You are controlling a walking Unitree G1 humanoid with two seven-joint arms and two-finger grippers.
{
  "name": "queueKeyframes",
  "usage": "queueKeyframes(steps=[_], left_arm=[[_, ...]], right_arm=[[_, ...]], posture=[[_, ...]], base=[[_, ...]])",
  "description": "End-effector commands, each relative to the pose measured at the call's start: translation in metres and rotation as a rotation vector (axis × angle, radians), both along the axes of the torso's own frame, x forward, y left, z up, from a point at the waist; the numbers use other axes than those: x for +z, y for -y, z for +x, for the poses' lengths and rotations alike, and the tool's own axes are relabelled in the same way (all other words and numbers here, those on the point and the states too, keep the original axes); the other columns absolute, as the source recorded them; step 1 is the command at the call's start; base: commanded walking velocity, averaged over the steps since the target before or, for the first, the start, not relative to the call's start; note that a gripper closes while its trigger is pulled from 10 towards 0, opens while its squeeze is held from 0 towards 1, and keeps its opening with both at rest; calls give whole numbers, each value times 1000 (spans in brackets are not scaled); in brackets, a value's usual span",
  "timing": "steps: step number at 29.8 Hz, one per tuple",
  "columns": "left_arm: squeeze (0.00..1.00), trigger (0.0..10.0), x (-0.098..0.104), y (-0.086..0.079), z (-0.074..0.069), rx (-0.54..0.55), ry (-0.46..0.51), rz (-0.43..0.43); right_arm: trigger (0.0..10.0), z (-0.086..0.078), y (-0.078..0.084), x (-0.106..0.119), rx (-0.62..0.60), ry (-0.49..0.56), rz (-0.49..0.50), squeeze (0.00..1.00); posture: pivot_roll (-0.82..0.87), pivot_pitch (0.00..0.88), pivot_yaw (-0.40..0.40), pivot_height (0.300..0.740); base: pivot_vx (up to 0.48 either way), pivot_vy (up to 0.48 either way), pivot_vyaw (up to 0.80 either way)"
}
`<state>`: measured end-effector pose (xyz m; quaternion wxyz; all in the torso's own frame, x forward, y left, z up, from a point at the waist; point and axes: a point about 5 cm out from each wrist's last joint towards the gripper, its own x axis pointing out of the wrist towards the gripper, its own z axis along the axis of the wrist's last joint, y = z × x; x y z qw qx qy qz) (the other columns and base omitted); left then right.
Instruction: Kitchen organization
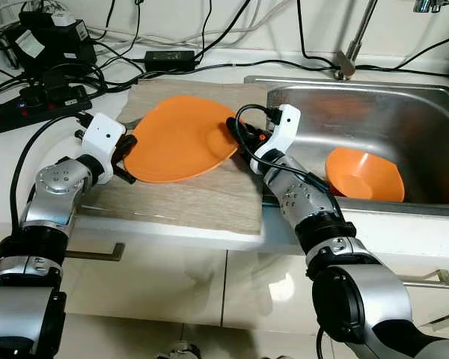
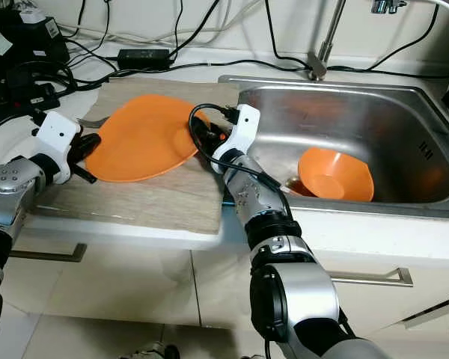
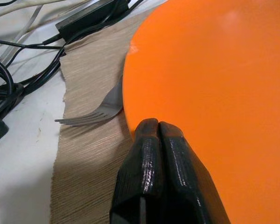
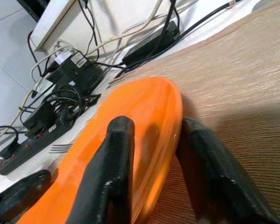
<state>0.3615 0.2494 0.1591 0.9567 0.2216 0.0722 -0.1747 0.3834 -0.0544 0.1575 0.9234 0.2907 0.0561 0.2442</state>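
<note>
An orange plate [image 1: 179,138] rests on a wood-grain mat [image 1: 187,198] on the counter, left of the sink, with its right side tipped up. My right gripper [image 1: 236,134] is open around the plate's right rim, one finger [image 4: 114,154] on top and the other beneath. At the opposite rim, my left gripper [image 1: 123,161] is shut, its fingers [image 3: 147,154] pressed together with the tips against the plate's edge. A metal fork [image 3: 91,114] lies on the mat, partly hidden under the plate.
A steel sink [image 1: 404,112] at the right holds an orange bowl [image 1: 363,176], with the faucet base [image 1: 346,67] behind it. Power strips [image 1: 37,101], an adapter [image 1: 168,56] and tangled cables crowd the back left of the counter. Drawer handles [image 1: 430,280] sit below the counter edge.
</note>
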Motion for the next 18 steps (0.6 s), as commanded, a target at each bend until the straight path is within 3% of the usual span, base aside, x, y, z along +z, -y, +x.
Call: queueKeyframes(steps=[1,11,18], left_arm=[[0,10000,-34,-2,-10,16,-147,34],[0,10000,-33,-3,-10,15,-146,37],[0,10000,-32,-3,-10,15,-146,39]], right_arm=[[0,1,-2,3,7,14,-19,0],[0,2,-1,3,-13,31,-55,0],[0,5,9,9,-84,77,-81,0]], posture=[[58,23,-21,740],[57,26,-17,740],[56,31,-13,740]], base=[[0,0,0],[0,0,0],[0,0,0]])
